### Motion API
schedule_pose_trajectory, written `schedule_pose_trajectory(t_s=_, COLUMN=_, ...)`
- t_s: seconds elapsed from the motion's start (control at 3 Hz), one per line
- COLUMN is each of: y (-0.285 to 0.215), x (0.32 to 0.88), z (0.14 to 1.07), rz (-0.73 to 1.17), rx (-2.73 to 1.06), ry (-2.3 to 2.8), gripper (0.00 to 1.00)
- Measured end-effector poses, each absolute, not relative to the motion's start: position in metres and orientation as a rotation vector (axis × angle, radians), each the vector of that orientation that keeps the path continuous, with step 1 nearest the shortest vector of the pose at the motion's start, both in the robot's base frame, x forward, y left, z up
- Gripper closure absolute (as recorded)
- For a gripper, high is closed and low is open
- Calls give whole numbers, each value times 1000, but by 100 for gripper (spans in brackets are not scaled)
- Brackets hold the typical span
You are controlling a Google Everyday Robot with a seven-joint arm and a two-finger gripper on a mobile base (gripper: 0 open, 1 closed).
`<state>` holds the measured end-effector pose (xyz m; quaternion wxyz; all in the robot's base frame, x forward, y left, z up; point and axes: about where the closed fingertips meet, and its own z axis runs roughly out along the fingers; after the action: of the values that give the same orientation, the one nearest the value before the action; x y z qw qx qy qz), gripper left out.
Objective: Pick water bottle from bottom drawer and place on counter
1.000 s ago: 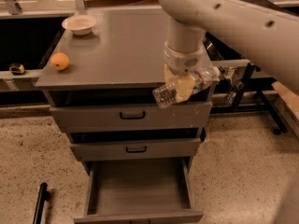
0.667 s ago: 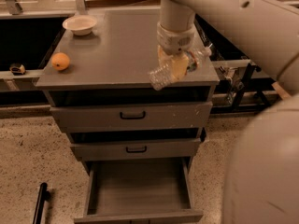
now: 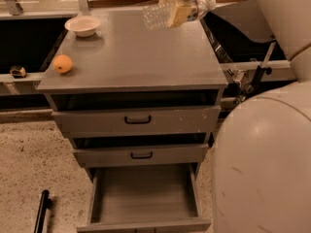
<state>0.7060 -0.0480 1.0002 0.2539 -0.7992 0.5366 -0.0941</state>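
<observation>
The gripper [image 3: 171,11] hovers above the tabletop's [image 3: 146,57] far edge, fingers [image 3: 180,12] clamped on the sideways water bottle [image 3: 154,16], seemingly ready to lower it.

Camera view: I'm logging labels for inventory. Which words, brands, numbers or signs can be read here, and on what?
None: no readable text anywhere.
The water bottle, held by the gripper above the far edge of the counter, shows no label.
The white bowl, orange fruit and drawer fronts are plain.
</observation>
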Motion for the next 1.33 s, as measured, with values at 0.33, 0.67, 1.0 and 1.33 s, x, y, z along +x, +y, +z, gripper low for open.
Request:
schedule_pose_trajectory(t_s=0.33, y=-64, x=745, z=1010, rz=-216, rx=-1922, ry=1410, gripper=100)
schedule_pose_trajectory(t_s=0.67, y=-78, x=787, z=1007, rz=-177, rx=-1709, ry=1416, gripper=100)
schedule_pose_trajectory(t_s=1.0, y=-83, x=825, z=971, rz=-173, rx=-1643, ry=1511, gripper=100)
schedule_pose_trajectory(t_s=1.33, y=-80, x=839, z=942, rz=-152, rx=-1650, ry=1575, gripper=100)
